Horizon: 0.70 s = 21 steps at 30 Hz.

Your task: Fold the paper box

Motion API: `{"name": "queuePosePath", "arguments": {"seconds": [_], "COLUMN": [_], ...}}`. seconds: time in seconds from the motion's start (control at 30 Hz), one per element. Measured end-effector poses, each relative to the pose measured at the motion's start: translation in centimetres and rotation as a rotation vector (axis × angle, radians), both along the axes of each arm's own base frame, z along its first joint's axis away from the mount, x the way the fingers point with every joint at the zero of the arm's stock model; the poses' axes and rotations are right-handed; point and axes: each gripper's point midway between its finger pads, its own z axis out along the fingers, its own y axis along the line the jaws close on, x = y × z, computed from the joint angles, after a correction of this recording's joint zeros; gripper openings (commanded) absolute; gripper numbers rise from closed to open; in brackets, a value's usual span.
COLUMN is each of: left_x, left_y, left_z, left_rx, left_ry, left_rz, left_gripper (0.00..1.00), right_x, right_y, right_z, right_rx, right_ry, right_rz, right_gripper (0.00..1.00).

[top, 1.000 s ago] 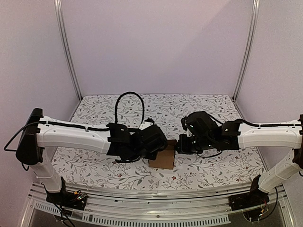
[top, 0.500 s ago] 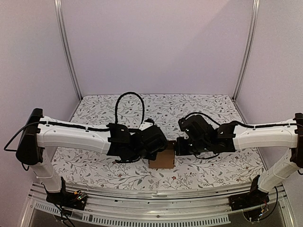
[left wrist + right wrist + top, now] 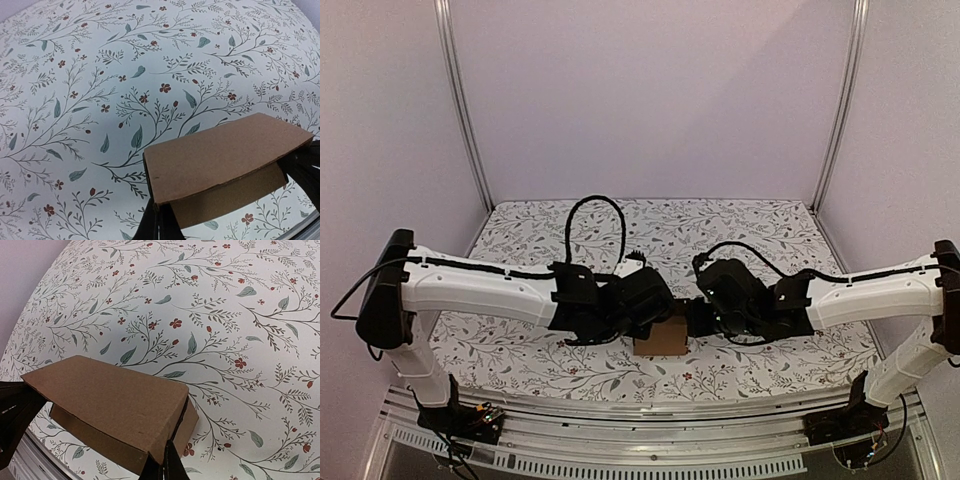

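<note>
both pressed together, the left claw (image 3: 156,226) and right claw (image 3: 164,467) meet opposite corners of the paper box (image 3: 660,338) near the front edge of the bench (image 3: 760,235); black wrists (image 3: 630,298) hide its sides.

Light's soft and even from above, no glare anywhere, a faint lilac cast on the walls (image 3: 650,100) in the top view, and only a pale, fuzzy shadow under my arms on the floral cloth (image 3: 770,230). Down at my wrists the picture is bright and crisp on the cloth's sprigs, though the pattern bows outward at the edges, fisheye style. The paper box (image 3: 220,155) is lit on top with its underside in shade, and my left gripper (image 3: 159,217) is just a dark, unfocused smear at the bottom edge.
</note>
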Motion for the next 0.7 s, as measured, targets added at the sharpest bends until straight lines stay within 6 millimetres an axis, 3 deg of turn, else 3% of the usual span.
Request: {"name": "queuePosePath", "arguments": {"seconds": [0.23,0.33,0.53,0.7], "left_x": [0.1,-0.1,-0.3,-0.2], "left_y": [-0.2,-0.6,-1.6,-2.0], "left_z": [-0.8,-1.2,-1.5,-1.6], "left_rx": [-0.006,-0.005,-0.027,-0.038], "left_ry": [-0.028,-0.036,-0.049,-0.059], "left_rz": [0.009,0.005,-0.005,-0.007], "left_gripper": [0.0,0.0,0.0,0.0], "right_x": [-0.2,-0.7,-1.8,-2.6], "right_y": [-0.1,-0.3,-1.1,-1.2], "right_z": [0.1,0.0,-0.4,2.2], "right_rx": [0.005,-0.002,-0.016,0.03], "right_ry": [-0.03,-0.034,-0.026,-0.063], "right_rz": [0.026,0.052,0.102,0.166], "right_gripper": [0.15,0.27,0.36,0.45]}}
